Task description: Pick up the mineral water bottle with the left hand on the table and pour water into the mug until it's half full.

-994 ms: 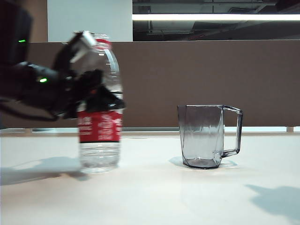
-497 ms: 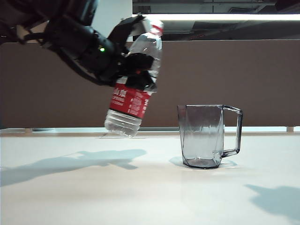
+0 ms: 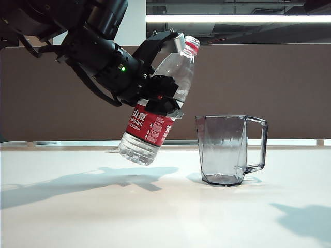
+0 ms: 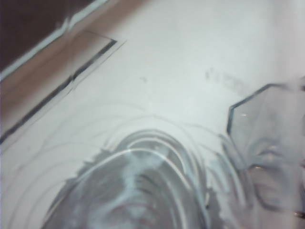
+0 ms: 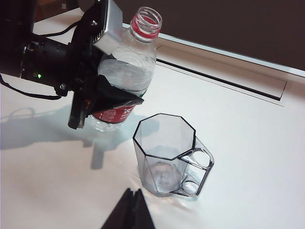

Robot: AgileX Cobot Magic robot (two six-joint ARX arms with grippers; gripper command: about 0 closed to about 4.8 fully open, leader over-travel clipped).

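The mineral water bottle [image 3: 158, 111], uncapped and tilted, hangs above the table [image 3: 155, 212] just left of the mug [image 3: 227, 150], clamped in the left gripper [image 3: 164, 70]. The right gripper [image 5: 129, 210] hovers near the mug, jaws together. Behind the glossy white tabletop stands a brown partition [image 3: 269, 88] under a ceiling light strip [image 3: 238, 19].

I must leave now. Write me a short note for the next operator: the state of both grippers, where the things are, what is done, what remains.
Left gripper: shut on the mineral water bottle, held in the air, tilted with its open mouth toward the mug.
Right gripper: shut, holding nothing, raised over the table near the mug.
Mug: upright on the table, looks empty.
Done: bottle picked up, cap off.
Left: bring the mouth over the mug, pour until half full.
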